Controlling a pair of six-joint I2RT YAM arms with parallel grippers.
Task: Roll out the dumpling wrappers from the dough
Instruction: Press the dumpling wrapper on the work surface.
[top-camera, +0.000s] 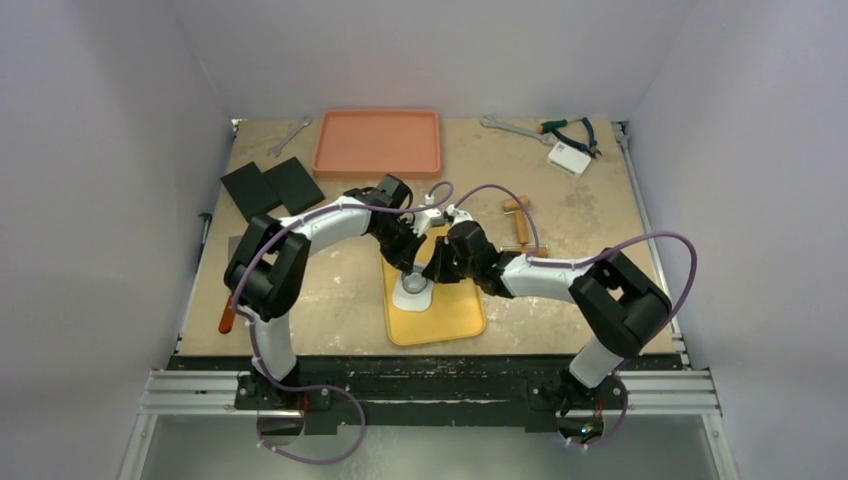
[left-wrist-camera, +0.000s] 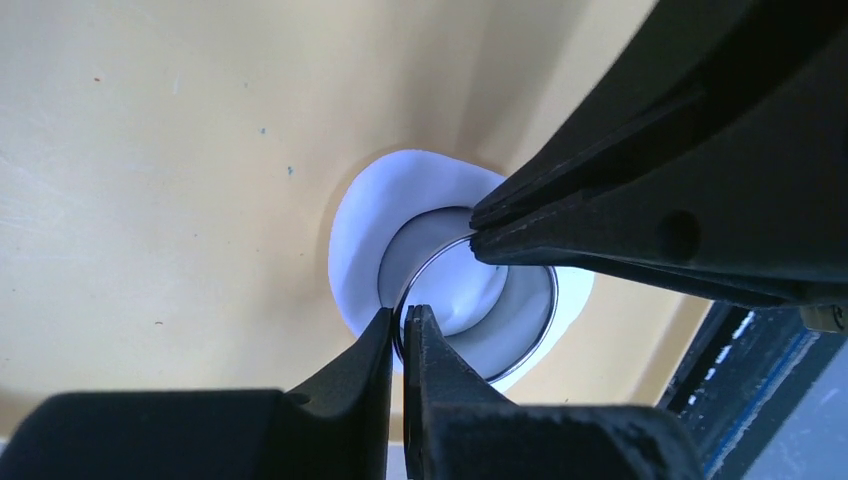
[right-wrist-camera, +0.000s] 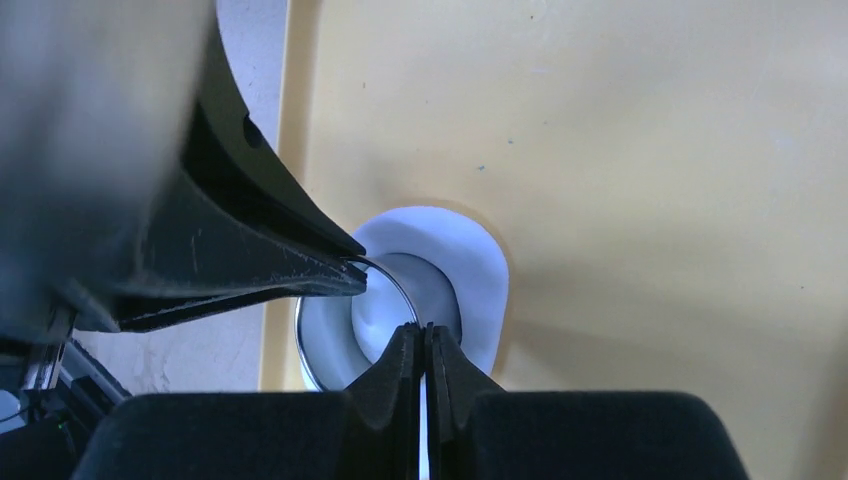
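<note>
A flattened white dough piece (top-camera: 413, 299) lies on the yellow mat (top-camera: 445, 322). A small metal ring cutter (top-camera: 413, 283) stands on it. My left gripper (left-wrist-camera: 400, 322) is shut on the ring's rim (left-wrist-camera: 548, 318) on one side. My right gripper (right-wrist-camera: 422, 332) is shut on the rim (right-wrist-camera: 300, 345) about a quarter of the way round from the left one. In the top view the left gripper (top-camera: 405, 266) and the right gripper (top-camera: 434, 270) meet over the ring. White dough (left-wrist-camera: 360, 230) spreads outside the ring and fills it (right-wrist-camera: 385, 310). No separate wrapper disc shows.
An orange tray (top-camera: 377, 143) stands at the back. A wooden rolling pin (top-camera: 518, 222) lies right of the mat. Two black squares (top-camera: 270, 187) lie at the back left. Pliers (top-camera: 570, 130), a white box (top-camera: 569, 157) and wrenches lie at the back right.
</note>
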